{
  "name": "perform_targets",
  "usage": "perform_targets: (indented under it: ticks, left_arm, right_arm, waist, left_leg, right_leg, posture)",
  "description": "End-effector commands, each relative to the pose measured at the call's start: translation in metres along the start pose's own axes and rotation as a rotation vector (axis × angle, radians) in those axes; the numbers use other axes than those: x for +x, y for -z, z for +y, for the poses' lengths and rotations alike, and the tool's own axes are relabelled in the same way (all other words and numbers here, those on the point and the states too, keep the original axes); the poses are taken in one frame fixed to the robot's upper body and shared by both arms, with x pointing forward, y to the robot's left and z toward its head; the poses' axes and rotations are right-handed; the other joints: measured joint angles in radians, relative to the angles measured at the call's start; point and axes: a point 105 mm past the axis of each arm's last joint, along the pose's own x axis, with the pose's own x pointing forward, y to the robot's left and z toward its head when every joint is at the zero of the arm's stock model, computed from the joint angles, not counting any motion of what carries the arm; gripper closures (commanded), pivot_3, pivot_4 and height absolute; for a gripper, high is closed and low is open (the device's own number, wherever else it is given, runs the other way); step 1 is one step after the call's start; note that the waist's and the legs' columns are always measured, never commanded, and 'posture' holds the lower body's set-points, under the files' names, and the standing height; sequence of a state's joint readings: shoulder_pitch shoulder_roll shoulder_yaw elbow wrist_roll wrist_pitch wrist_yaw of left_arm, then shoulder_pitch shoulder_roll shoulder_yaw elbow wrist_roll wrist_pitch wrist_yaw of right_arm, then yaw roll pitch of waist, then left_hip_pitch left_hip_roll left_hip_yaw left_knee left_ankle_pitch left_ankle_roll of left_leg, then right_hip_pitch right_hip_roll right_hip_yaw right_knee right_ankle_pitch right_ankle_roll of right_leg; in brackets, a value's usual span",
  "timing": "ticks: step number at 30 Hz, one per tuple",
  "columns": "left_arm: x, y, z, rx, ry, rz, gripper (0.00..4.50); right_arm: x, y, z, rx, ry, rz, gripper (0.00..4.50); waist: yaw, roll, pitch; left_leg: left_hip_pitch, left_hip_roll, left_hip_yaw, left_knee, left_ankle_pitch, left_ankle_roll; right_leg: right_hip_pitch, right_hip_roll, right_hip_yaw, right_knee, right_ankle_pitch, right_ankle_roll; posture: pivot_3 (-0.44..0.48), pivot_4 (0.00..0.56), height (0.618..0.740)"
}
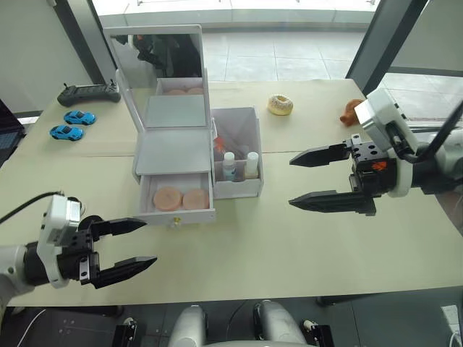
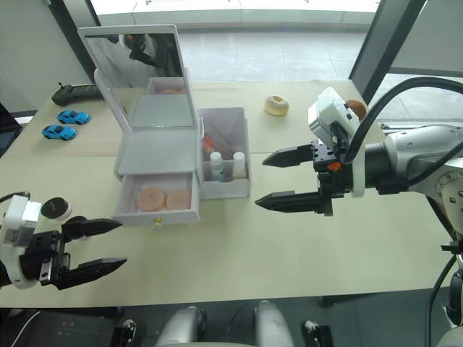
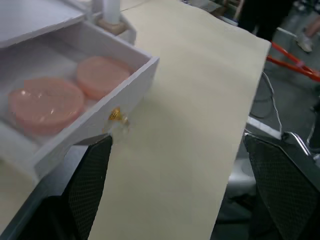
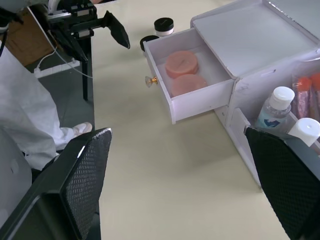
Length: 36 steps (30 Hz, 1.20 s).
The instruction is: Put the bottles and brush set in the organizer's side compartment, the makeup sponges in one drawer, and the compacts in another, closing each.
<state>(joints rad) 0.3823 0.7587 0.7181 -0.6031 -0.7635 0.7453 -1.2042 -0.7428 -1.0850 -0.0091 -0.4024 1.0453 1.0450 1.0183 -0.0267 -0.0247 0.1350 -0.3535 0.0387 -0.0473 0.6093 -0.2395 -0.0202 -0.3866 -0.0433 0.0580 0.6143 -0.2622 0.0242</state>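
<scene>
The white organizer (image 1: 173, 152) stands mid-table with its mirror lid up. Its upper drawer (image 1: 176, 211) is pulled out, and two makeup sponges (image 1: 167, 196) (image 1: 195, 199) lie side by side in it. The side compartment (image 1: 237, 186) holds both bottles (image 1: 229, 165) (image 1: 252, 163) and the brush set (image 4: 305, 95). Two compacts (image 4: 163, 25) (image 4: 147, 40) sit on the table left of the drawer, one beside my left wrist (image 2: 56, 210). My left gripper (image 1: 148, 242) is open, above the table and just left of the drawer's gold knob (image 3: 116, 115). To the right of the organizer my right gripper (image 1: 291, 182) hangs open and empty.
A doughnut toy (image 1: 280, 105) lies behind the side bin. A black game controller (image 1: 90, 92) and two blue toy cars (image 1: 79, 116) (image 1: 65, 131) sit at the far left. A brown object (image 1: 352, 110) shows behind my right arm. The table's front edge (image 1: 239, 298) is near.
</scene>
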Motion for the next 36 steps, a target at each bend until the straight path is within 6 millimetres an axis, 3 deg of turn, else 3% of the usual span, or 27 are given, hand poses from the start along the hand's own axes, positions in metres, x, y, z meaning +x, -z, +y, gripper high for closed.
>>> perform_targets:
  ticks: [1, 2, 5, 10, 17, 25, 36]
  left_arm:
    - [-0.010, 0.022, -0.004, -0.056, -0.113, 0.036, 0.01]
    - [-0.011, 0.030, -0.006, -0.098, -0.133, 0.039, 0.01]
    - [-0.006, 0.038, -0.007, -0.190, -0.175, -0.038, 0.59]
    - [0.015, 0.039, -0.010, -0.216, -0.173, -0.130, 2.16]
    - [0.039, 0.027, 0.007, -0.129, -0.235, -0.225, 4.39]
    - [0.065, 0.014, 0.032, -0.025, -0.285, -0.282, 4.48]
    - [0.087, -0.013, 0.072, 0.110, -0.348, -0.338, 4.48]
  right_arm:
    - [0.001, -0.009, -0.002, -0.057, -0.025, -0.019, 0.00]
    - [0.002, -0.008, -0.003, -0.058, -0.032, -0.016, 0.00]
    - [0.005, -0.008, -0.006, -0.063, -0.037, -0.015, 0.00]
    - [0.004, -0.009, -0.005, -0.066, -0.040, -0.011, 0.00]
    - [0.000, -0.009, -0.003, -0.059, -0.010, -0.010, 0.00]
    - [-0.004, -0.006, -0.002, -0.052, 0.030, -0.005, 0.00]
    - [-0.008, -0.006, 0.000, -0.053, 0.076, -0.002, 0.00]
  waist:
    - [0.003, -0.001, -0.001]
    - [0.003, 0.000, -0.001]
    - [0.005, 0.000, -0.001]
    - [0.011, 0.000, -0.001]
    - [0.010, 0.000, -0.002]
    - [0.011, 0.000, -0.002]
    - [0.012, 0.000, -0.002]
  left_leg:
    - [0.000, 0.000, 0.000, 0.000, 0.000, 0.000]
    - [0.000, 0.000, 0.000, 0.000, 0.000, 0.000]
    - [0.000, 0.000, 0.002, 0.000, 0.000, 0.000]
    - [0.000, -0.001, 0.003, 0.001, 0.000, 0.000]
    - [0.001, -0.001, 0.004, 0.000, 0.000, 0.000]
    - [0.000, -0.001, 0.004, 0.001, 0.000, 0.000]
    - [0.000, -0.002, 0.004, 0.001, 0.000, 0.000]
  right_leg:
    - [0.000, 0.000, 0.000, -0.001, 0.000, 0.000]
    - [0.000, 0.000, 0.000, -0.001, 0.000, 0.000]
    - [0.000, -0.001, 0.002, -0.001, 0.000, 0.000]
    - [0.000, -0.001, 0.003, -0.001, 0.000, -0.001]
    - [0.000, 0.000, 0.004, 0.000, 0.001, 0.001]
    - [0.000, 0.000, 0.004, 0.000, 0.004, 0.005]
    - [0.000, 0.000, 0.005, 0.000, 0.005, 0.006]
  posture:
    - [0.000, 0.150, 0.740]
    - [0.000, 0.150, 0.740]
    - [0.000, 0.150, 0.740]
    - [0.000, 0.150, 0.740]
    - [0.000, 0.150, 0.740]
    - [0.000, 0.150, 0.740]
    - [0.000, 0.150, 0.740]
